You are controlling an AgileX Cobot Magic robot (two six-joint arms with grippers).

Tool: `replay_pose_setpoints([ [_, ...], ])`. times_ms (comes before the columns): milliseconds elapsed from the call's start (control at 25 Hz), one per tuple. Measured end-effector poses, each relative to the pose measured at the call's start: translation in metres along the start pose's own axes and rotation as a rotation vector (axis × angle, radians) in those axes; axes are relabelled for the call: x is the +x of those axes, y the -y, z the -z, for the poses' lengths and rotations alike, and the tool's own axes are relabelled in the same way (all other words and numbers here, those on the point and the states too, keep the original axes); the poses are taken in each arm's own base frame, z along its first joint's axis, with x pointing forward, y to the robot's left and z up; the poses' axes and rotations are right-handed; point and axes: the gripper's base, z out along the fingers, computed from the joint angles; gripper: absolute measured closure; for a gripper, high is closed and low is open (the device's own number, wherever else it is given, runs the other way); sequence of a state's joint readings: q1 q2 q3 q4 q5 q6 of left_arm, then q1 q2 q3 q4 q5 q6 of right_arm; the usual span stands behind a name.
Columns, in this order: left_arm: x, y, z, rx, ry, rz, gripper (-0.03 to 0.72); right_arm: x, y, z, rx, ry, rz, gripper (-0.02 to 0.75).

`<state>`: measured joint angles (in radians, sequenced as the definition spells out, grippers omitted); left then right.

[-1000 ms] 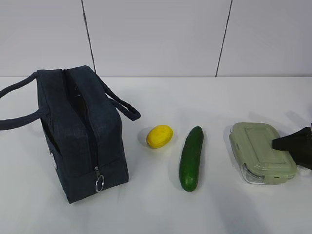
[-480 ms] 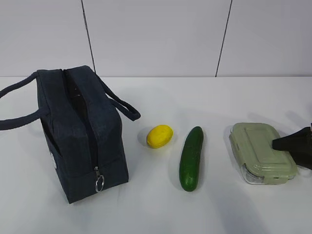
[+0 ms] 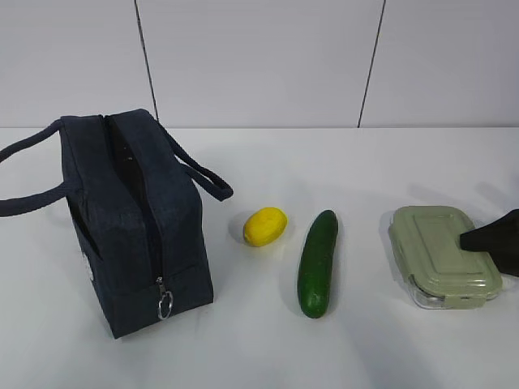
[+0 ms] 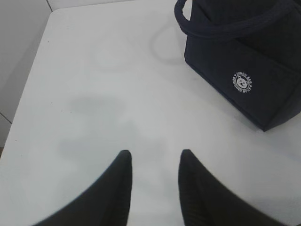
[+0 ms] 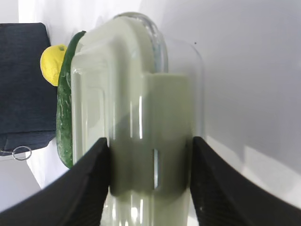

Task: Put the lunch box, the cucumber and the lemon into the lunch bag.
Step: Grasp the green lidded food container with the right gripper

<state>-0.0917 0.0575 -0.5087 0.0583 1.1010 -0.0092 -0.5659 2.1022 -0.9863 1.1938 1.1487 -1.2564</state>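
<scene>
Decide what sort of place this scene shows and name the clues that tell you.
Probably a lab or test bench staged for a packing exercise, not a real kitchen. A bare white table stands before plain panelled walls, and a navy lunch bag, lemon, cucumber and lunch box sit spaced in a neat row.

Dark navy boxy fabric lunch bag (image 3: 134,223) with a small round white logo print on its side and a silver metal ring pull (image 3: 165,305). Bright yellow oval lemon (image 3: 265,226), smooth dark green cucumber (image 3: 319,262), clear glass lunch box with pale sage-green lid (image 3: 442,254). White table (image 3: 259,348), black ribbed gripper fingers (image 5: 89,188), pale grey wall panels (image 3: 259,61) with dark seams.
</scene>
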Motion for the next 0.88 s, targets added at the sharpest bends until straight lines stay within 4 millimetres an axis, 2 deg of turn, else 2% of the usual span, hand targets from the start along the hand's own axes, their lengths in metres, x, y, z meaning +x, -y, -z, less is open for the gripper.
replay_pose_setpoints([
  [400, 0.0000, 0.0000, 0.0000, 0.000, 0.000, 0.000, 0.445, 0.0003, 0.0001, 0.0000, 0.001, -0.004, -0.070, 0.364],
  [880, 0.0000, 0.0000, 0.0000, 0.000, 0.000, 0.000, 0.445, 0.0003, 0.0003, 0.0000, 0.003, -0.003, -0.070, 0.365],
])
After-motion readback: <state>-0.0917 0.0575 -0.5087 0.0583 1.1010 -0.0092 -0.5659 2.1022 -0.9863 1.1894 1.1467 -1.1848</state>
